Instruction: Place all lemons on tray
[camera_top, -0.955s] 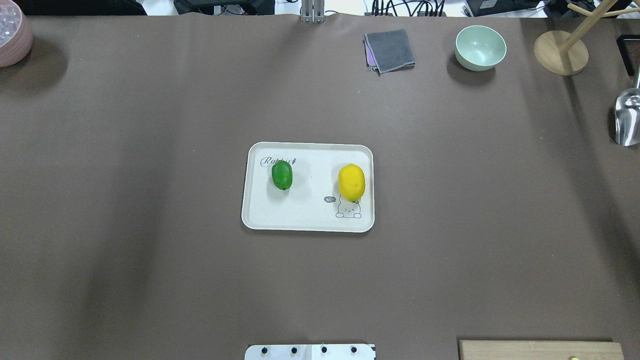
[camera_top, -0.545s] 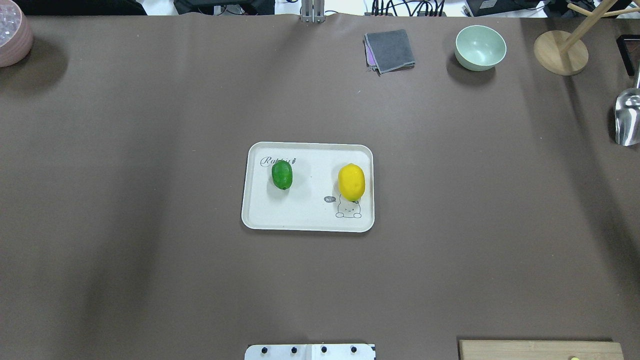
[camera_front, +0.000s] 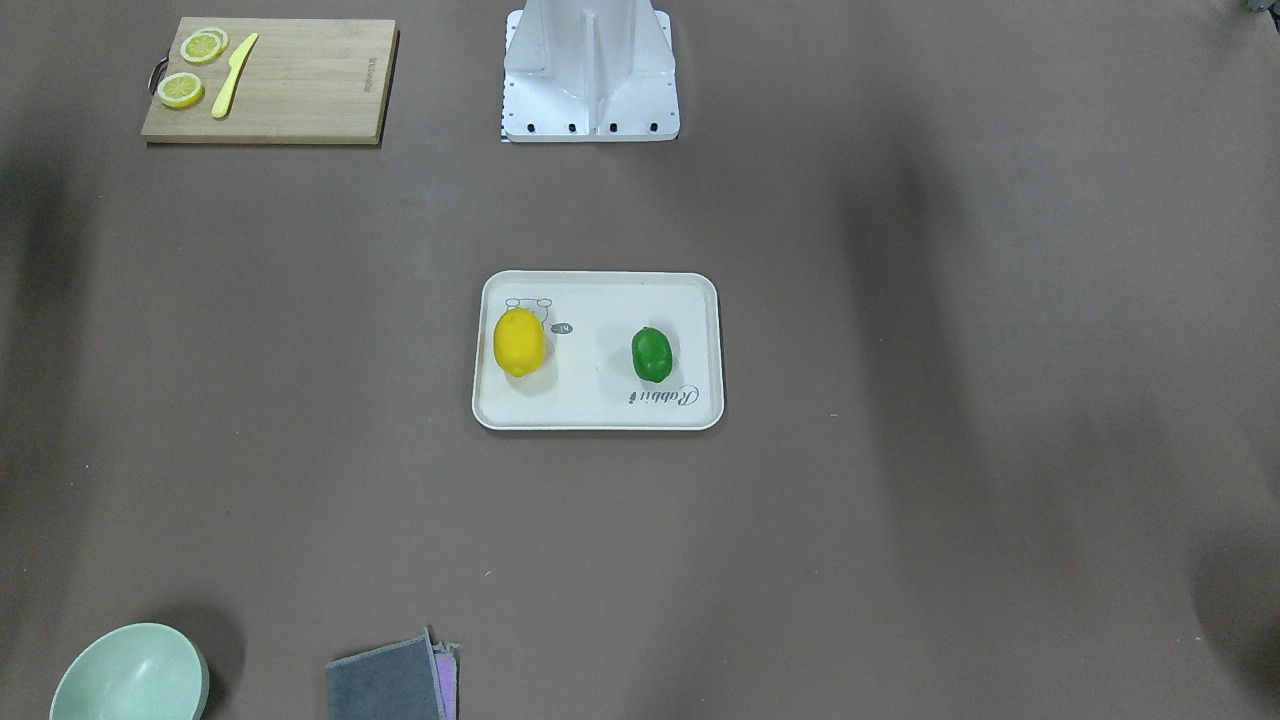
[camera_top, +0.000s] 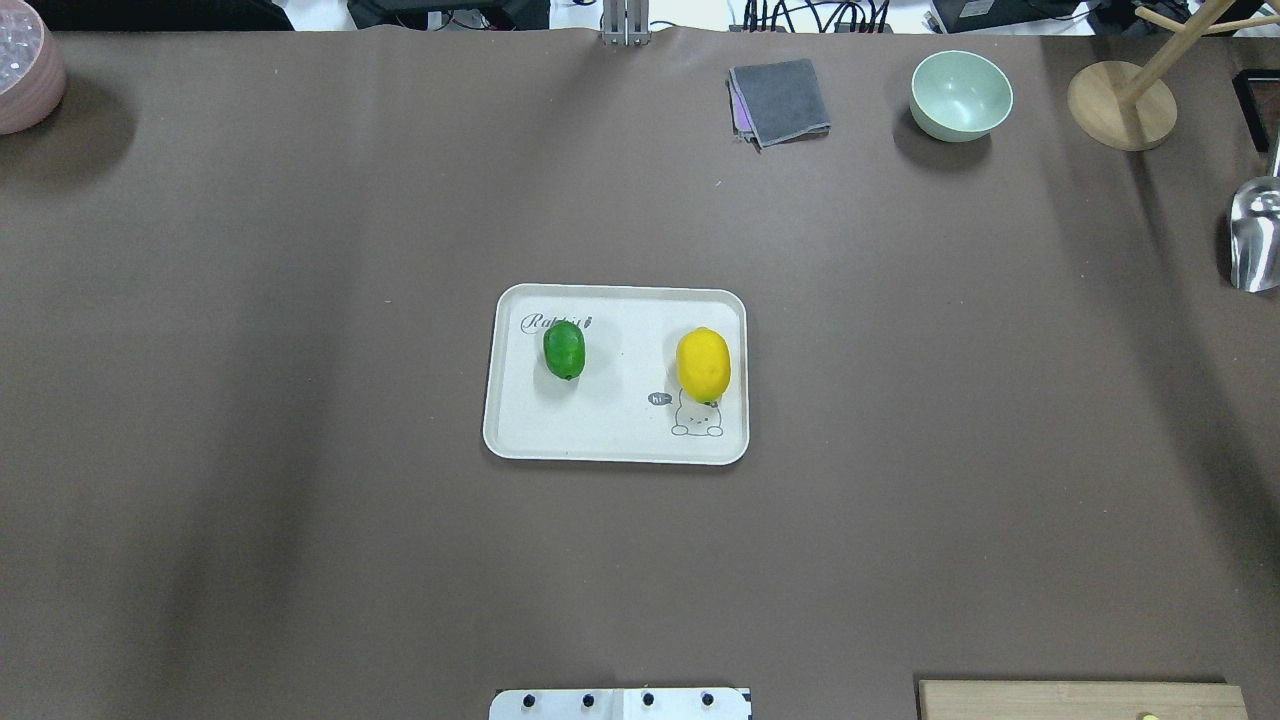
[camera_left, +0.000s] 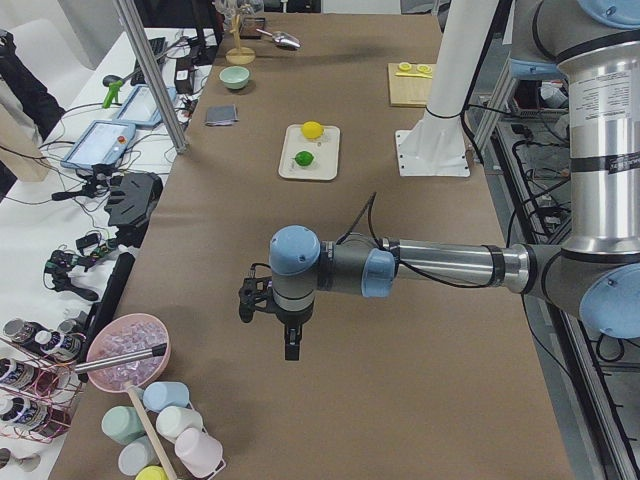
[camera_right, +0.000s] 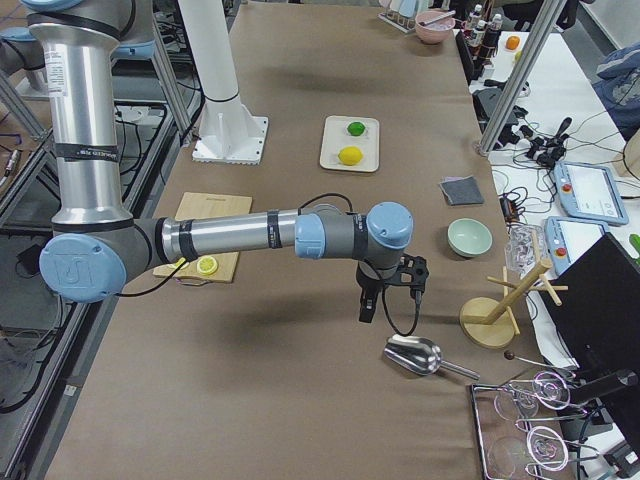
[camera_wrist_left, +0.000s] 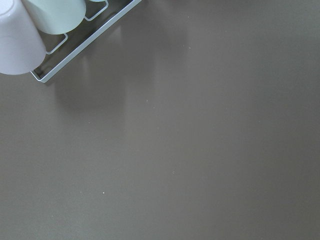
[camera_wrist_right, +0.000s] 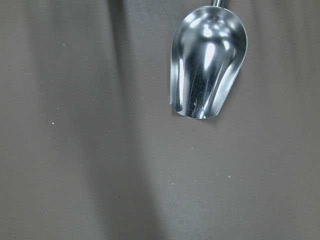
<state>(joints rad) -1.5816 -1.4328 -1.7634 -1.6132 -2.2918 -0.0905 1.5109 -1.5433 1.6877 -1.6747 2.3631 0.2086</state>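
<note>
Seeing nothing move since a second ago | yellow lemon (camera_top: 703, 363) and green lemon (camera_top: 564, 350) lie apart on tray (camera_top: 600, 425) | I judge task done | left fingers (camera_left: 290, 347), right fingers (camera_right: 364, 306) far from tray; I cannot tell their spread

Both lemons (camera_top: 564, 350) lie apart on the tray (camera_top: 610, 442).

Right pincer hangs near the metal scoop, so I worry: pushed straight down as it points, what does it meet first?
Probably bare table cover; the metal scoop lies off to one side, depth unclear.
</note>
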